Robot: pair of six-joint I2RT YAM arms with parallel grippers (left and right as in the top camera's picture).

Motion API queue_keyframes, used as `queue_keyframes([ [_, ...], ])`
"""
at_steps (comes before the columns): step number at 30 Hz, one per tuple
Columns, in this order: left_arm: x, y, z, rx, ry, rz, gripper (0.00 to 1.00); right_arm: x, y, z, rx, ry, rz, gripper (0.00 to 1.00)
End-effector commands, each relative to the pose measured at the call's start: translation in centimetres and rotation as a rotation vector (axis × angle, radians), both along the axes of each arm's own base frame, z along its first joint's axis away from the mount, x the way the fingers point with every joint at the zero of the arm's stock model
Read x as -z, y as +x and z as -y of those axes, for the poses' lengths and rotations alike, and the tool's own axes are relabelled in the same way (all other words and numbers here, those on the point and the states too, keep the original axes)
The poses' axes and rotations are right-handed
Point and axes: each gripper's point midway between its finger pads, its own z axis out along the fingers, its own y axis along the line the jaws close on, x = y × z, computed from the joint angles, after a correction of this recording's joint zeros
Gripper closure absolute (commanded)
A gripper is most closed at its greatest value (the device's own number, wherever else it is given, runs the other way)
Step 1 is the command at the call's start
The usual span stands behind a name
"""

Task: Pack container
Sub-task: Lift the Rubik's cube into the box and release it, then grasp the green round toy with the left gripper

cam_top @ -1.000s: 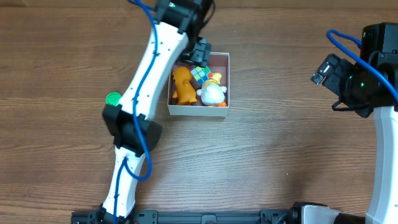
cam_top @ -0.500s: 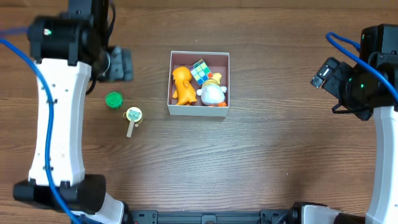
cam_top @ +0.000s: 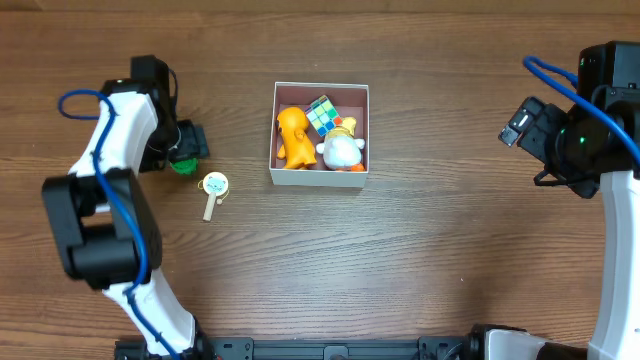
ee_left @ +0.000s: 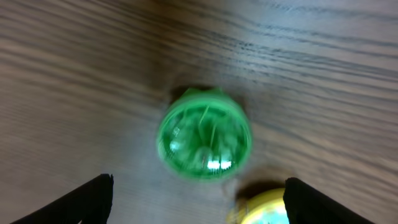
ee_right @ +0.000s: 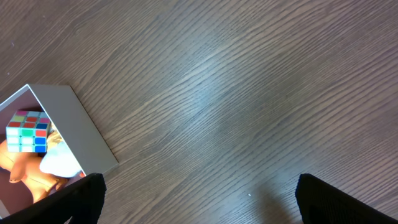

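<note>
Counting first: one white-walled square container point(cam_top: 318, 179), open on top, parked on the brown wood table point(cam_top: 430, 260) about mid-width and toward the far side. Three toys inside, all bunched up and touching: one orange toy figure point(cam_top: 292, 137) along the left wall, one multicoloured puzzle cube point(cam_top: 322, 115) tilted at the far side, and one white rounded toy with yellow and orange bits point(cam_top: 343, 150) at the near right. Bit of pinkish-brown floor showing in the far right corner. Same box corner peeking in at the left edge of the right wrist view too, cube included.

Two loose bits out on the table, left of the container and well apart from it: one round green see-through cap point(ee_left: 204, 142) and one small yellow-rimmed disc on a pale stick point(cam_top: 213, 186), just beside each other.

Two white arms, one blue cable on each. Left fingers point(ee_left: 93, 199) spread wide open, gripping nothing, straddling the green cap from above. Pretty blurry in the left wrist view, so can't tell about any touching. From overhead, black wrist head covering most of that cap, only a green sliver poking out. Right fingers point(ee_right: 81, 199) also spread wide, just bare wood between them, off at the right side of the table and well apart from the container.
</note>
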Motion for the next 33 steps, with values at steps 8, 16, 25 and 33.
queue_keyframes([
  [8, 4.8, 0.5, 0.9, 0.02, -0.048, -0.052, 0.17, 0.1, -0.1, 0.4, 0.004, -0.018, -0.011, 0.0],
  [16, 4.8, 0.8, 0.9, 0.028, -0.046, -0.042, 0.42, 0.1, -0.2, 0.4, 0.004, -0.018, -0.012, 0.0],
  [25, 2.8, 1.3, 1.1, 0.036, -0.063, -0.051, 0.47, 0.2, -0.3, 0.4, 0.004, -0.017, -0.019, 0.0],
  [33, 0.9, 1.1, 0.8, 0.058, -0.049, -0.083, 0.5, 0.2, -0.3, 0.4, 0.004, -0.018, -0.019, 0.0],
])
